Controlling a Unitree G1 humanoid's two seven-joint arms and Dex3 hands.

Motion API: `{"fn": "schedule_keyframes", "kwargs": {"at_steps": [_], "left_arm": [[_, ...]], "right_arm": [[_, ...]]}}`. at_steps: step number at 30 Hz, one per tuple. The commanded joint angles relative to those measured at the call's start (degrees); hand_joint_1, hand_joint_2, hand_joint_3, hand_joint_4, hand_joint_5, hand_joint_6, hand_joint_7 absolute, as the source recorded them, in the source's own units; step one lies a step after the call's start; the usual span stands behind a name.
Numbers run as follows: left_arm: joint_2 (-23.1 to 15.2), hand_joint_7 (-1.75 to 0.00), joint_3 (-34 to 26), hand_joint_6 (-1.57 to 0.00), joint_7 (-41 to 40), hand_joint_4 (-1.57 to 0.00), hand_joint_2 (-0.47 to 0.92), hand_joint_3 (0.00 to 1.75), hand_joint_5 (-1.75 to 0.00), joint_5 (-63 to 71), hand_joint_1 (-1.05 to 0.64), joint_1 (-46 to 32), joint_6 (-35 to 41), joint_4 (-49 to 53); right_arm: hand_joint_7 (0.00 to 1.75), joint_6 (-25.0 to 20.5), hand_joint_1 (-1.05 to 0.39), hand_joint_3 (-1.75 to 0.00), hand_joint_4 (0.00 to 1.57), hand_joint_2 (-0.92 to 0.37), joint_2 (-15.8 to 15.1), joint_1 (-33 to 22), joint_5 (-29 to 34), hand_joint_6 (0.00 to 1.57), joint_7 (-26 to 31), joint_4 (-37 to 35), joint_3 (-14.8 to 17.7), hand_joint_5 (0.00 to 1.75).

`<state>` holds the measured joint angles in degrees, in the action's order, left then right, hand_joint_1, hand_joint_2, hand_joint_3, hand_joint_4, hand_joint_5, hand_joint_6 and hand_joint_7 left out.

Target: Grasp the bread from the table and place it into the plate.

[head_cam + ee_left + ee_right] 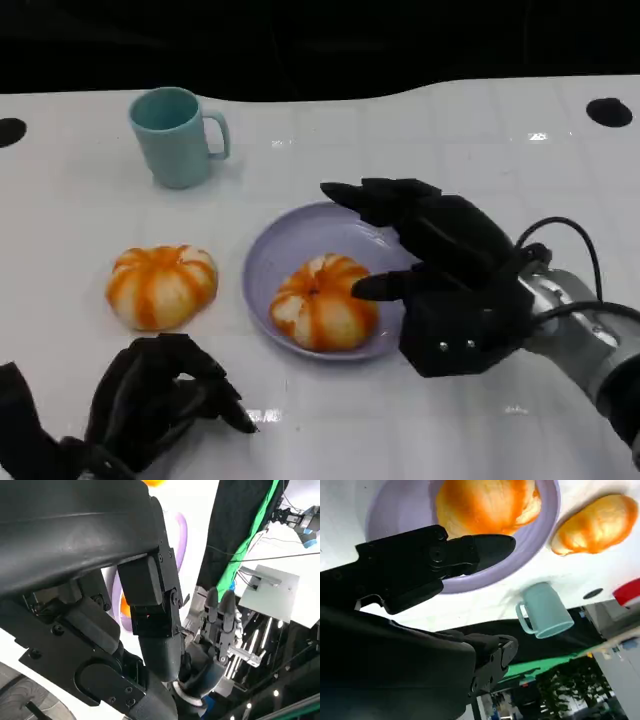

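One bread [323,302] lies inside the lilac plate [275,252] at the middle of the white bench [450,130], toward the rim nearest the robot, so the placing looks done for that piece. The right hand [445,270] hovers over the plate's right side with its fingers [375,198] spread and holding nothing; the thumb tip sits just beside the bread, though whether it touches the crust is hard to tell from the head view. In the right wrist view the bread [487,505] fills the plate [540,545] under an outstretched finger, free of any grip. What appears left is for the right hand to pull clear of the plate. A second bread [161,285] rests on the bench just left of the plate, apart from its rim, and may yet need the same move if the task covers both. The left hand [160,395] sits low at the near edge, in front of that second bread, fingers curled in on nothing. A teal mug [177,135] stands upright well behind the second bread, handle to the right, out of the path between bread and plate.
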<state>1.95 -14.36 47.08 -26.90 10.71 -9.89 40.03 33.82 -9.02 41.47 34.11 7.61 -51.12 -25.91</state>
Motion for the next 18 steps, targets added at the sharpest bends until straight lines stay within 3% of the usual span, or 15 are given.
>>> {"fn": "schedule_keyframes", "kwargs": {"at_steps": [1,7,12,13,15,18], "left_arm": [[-0.7,-0.34,-0.3,-1.57,-0.6,-1.57,0.6,0.0,-0.58,0.0,-1.05,0.0,0.0,-0.1],[-0.4,-0.34,-0.3,-1.57,-0.8,-1.57,0.6,0.0,-0.58,-0.2,-1.05,-0.1,0.3,-0.5],[-0.4,-0.34,-0.4,-1.57,-0.8,-1.57,0.6,0.0,-0.58,-0.2,-1.05,0.0,0.0,-0.2],[-0.4,-0.34,-0.4,-1.57,-0.8,-1.57,0.6,0.0,-0.58,-0.2,-1.05,0.0,0.1,-0.2],[-0.4,-0.34,-0.4,-1.57,-0.8,-1.57,0.6,0.0,-0.58,-0.2,-1.05,0.2,0.1,0.0],[-0.3,-0.34,-0.3,-1.57,-1.0,-1.57,0.6,0.0,-0.58,0.0,-1.05,0.3,-0.3,0.1]], "right_arm": [[0.07,1.8,-0.72,-0.21,0.24,-0.92,-3.2,-3.7,-2.3,0.29,-1.5,5.5,2.0,0.27],[0.11,3.6,-0.53,-0.05,0.33,-0.92,-6.1,-10.0,-4.7,0.47,-2.0,12.8,4.8,0.47],[0.25,6.6,-0.35,0.0,0.44,-0.9,-7.8,-15.9,-7.1,0.72,-1.8,18.4,7.5,1.05],[0.37,7.0,-0.33,0.0,0.44,-0.9,-8.1,-17.0,-7.2,0.69,-1.7,19.5,8.0,1.14],[0.89,7.2,-0.31,-0.01,0.42,-0.9,-8.8,-19.3,-7.6,0.5,-2.0,22.0,9.1,1.36],[1.18,6.9,-0.27,-0.01,0.43,-0.9,-9.7,-22.4,-8.4,0.44,-2.8,25.7,10.5,1.46]]}}
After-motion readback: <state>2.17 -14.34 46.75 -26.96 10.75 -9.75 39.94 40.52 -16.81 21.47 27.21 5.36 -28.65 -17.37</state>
